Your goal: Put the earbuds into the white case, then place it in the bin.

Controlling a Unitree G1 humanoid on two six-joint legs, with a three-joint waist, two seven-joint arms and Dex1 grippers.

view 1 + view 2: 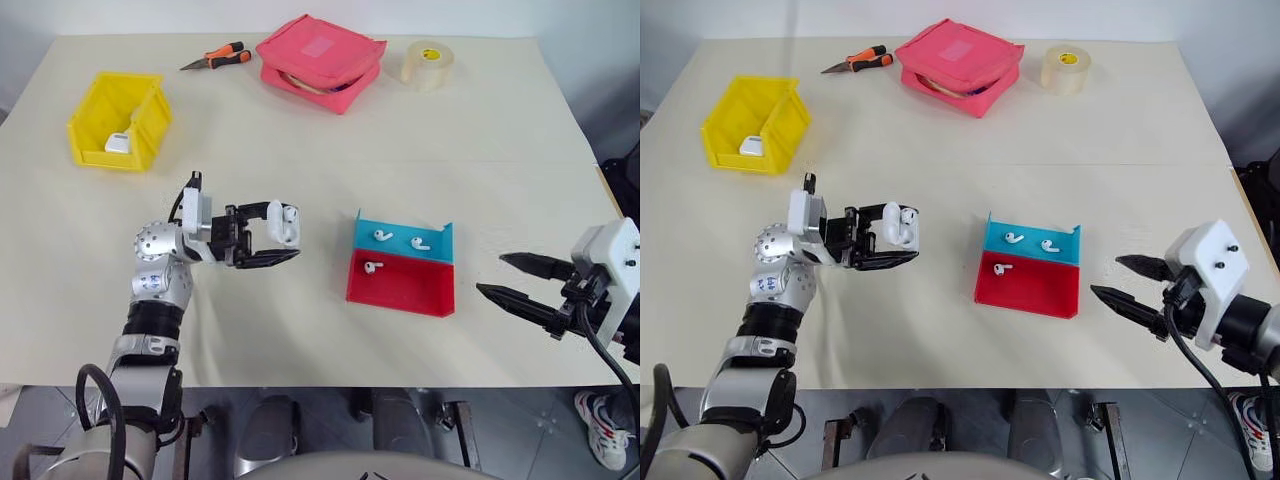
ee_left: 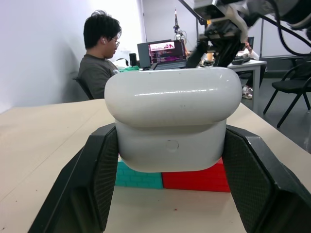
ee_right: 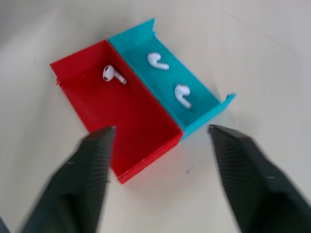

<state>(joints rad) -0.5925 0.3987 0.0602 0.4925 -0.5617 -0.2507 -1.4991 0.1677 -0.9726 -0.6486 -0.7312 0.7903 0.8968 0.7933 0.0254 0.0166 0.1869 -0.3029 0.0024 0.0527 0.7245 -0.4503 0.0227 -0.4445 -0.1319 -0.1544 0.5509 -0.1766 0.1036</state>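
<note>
Head views: the left gripper (image 1: 283,238) hangs above the table (image 1: 300,140) to the left of the trays, its two fingers clamped on the white case (image 1: 286,223), lid open. The right gripper (image 1: 512,279) sits off to the right of the trays with its fingers spread and nothing between them. Two earbuds (image 1: 384,236) lie in the blue tray (image 1: 440,243) and one in the red tray (image 1: 410,288) touching it. The yellow bin (image 1: 95,110) stands well apart at the far left with a small white box (image 1: 118,142) inside. Along the far edge are pliers (image 1: 218,57), a pink pouch (image 1: 320,60) and a roll of tape (image 1: 427,64).

Left wrist view: the case fills the gap between the black fingers (image 2: 97,179), pinched on both sides; the two trays show beneath it, and a person (image 2: 99,58) sits at a desk with a laptop (image 2: 163,52) behind.

Right wrist view: the wide-apart fingers (image 3: 87,174) frame the trays from above, touching neither; one earbud in red, two in blue
</note>
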